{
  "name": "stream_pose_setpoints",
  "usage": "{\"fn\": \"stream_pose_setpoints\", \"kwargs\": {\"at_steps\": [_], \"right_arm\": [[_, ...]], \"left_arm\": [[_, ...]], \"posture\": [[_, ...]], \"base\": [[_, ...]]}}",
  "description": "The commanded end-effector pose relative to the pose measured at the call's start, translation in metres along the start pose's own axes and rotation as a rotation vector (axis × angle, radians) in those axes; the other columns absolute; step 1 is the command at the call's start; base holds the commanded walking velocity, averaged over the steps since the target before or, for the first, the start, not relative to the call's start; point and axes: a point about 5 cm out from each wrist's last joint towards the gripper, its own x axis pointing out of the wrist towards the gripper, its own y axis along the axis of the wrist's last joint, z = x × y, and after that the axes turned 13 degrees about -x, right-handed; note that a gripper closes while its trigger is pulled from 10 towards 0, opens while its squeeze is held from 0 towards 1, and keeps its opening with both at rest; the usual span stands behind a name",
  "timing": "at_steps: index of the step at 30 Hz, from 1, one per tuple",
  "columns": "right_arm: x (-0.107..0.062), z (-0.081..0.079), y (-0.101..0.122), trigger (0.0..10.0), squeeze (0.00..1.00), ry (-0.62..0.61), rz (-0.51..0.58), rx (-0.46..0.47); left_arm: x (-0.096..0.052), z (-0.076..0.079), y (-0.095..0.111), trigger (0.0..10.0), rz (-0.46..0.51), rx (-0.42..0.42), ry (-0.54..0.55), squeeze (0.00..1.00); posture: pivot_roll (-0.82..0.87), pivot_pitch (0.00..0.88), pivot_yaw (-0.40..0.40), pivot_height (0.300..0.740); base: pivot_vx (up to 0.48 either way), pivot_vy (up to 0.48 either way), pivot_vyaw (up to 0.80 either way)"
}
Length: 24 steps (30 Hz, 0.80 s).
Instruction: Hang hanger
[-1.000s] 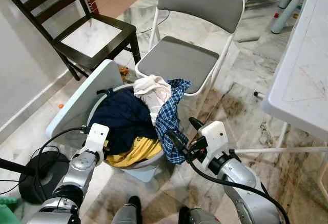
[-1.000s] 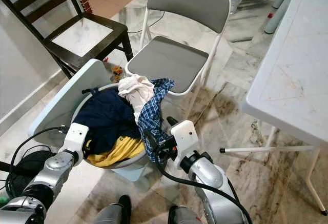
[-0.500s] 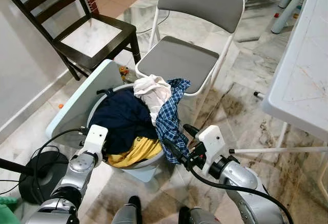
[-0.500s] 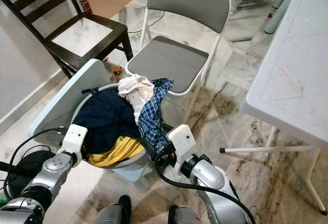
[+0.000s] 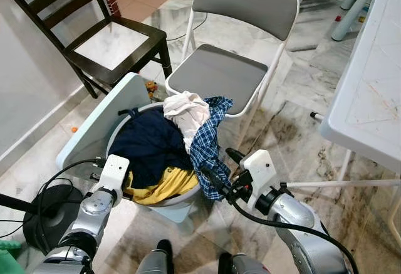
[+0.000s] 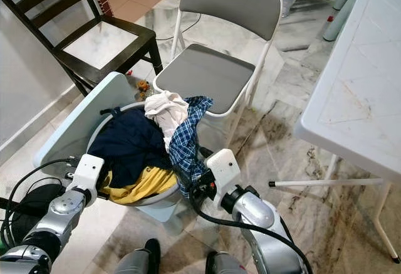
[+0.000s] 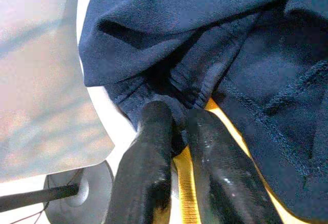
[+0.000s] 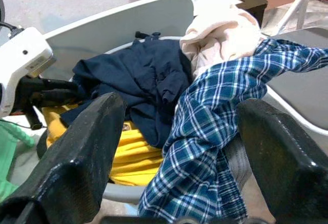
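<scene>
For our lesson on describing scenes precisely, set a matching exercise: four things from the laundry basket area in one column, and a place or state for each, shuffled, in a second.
Column one:
1. plaid shirt
2. yellow garment
3. left end effector
4. right end effector

Column two:
A. fingers close together at the navy garment
B. draped over the laundry basket's rim
C. open, beside the hanging plaid cloth
D. under the navy garment, near the basket's front

Pairs: 1-B, 2-D, 3-A, 4-C

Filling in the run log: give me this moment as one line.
left end effector: shut on navy garment | right end effector: open around plaid shirt | laundry basket: full
</scene>
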Motion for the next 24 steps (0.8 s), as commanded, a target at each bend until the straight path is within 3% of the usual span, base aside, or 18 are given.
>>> {"fn": "stream_pose_setpoints", "kwargs": {"at_steps": [1,20,22,23,24], "right_arm": [[-0.001,-0.001,-0.004,10.0,0.0,-0.01,-0.01,0.01],[0.002,0.002,-0.006,10.0,0.0,-0.053,-0.018,0.003],[0.002,0.003,-0.006,10.0,0.0,-0.057,-0.018,0.001],[0.002,0.004,-0.007,10.0,0.0,-0.065,-0.018,-0.006],[0.002,0.004,-0.007,10.0,0.0,-0.065,-0.018,-0.006]], "left_arm": [[-0.005,-0.009,-0.012,0.0,-0.036,0.003,0.031,0.0],[-0.006,-0.022,0.012,0.0,0.155,0.022,0.172,0.0],[-0.005,-0.022,0.017,0.0,0.186,0.022,0.178,0.0],[-0.004,-0.015,0.038,0.0,0.303,0.05,0.148,0.0],[-0.004,-0.015,0.038,0.0,0.303,0.05,0.148,0.0]], "posture": [[0.03,0.261,0.001,0.74],[0.03,0.257,0.009,0.74],[0.03,0.257,0.01,0.74],[0.03,0.256,0.007,0.74],[0.03,0.256,0.007,0.74]], "base": [[0.0,0.0,0.0],[0.0,0.0,0.0],[0.0,0.0,0.0],[0.0,0.0,0.0],[0.0,0.0,0.0]]}}
